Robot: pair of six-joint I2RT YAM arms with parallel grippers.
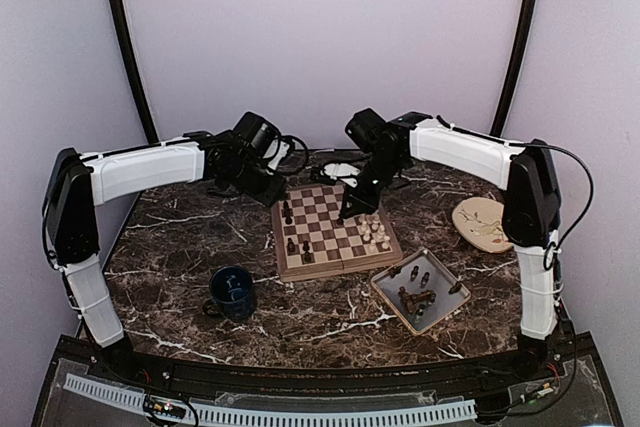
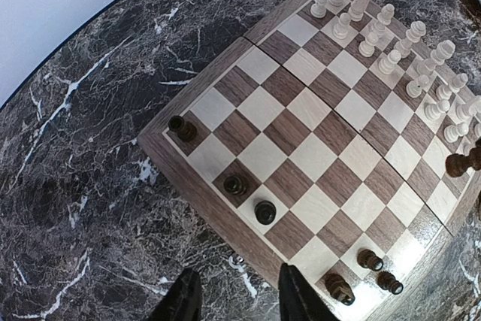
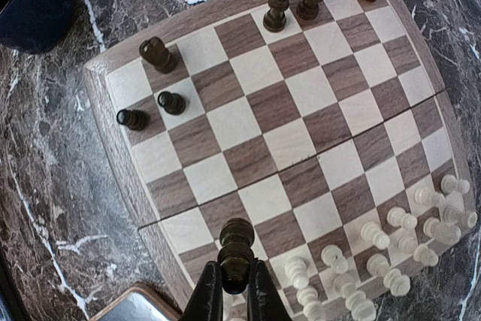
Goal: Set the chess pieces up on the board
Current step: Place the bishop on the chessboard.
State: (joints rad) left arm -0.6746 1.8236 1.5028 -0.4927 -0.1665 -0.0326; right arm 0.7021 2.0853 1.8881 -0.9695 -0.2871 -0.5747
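While you read the overhead view, note that the square wooden chessboard with checkered squares and a tan border [image 1: 325, 209] lies mid-table between the two arms. The cream-white turned pieces [image 1: 372, 232] crowd its right edge and a few dark brown pieces [image 1: 290, 213] stand along its left. More dark ones lie in the grey rectangular tray [image 1: 397, 265] off the board's near right corner, presumably your stock to draw from. The right gripper [image 1: 350, 212] hangs over the board's far side. The left gripper [image 1: 268, 185] hovers just off the far left corner, probably to leave its partner room.

From the left wrist, you see the left gripper [image 2: 239, 298] with its fingers spread and nothing between them. It is above the dark veined marble tabletop [image 2: 90, 186], just beside the board's border. Six dark pieces stand near that edge, and most squares there are bare.

From the right wrist, the right gripper [image 3: 235, 283] is pinched tight on a dark brown turned wooden piece [image 3: 236, 246], gripped below its head so it stays upright for a clean set-down. Its base is clear of the board. It sits at the white side, well apart from the dark set, so I judge you must carry it across. Mind the white pieces just beside the fingers, since a low pass could topple them.
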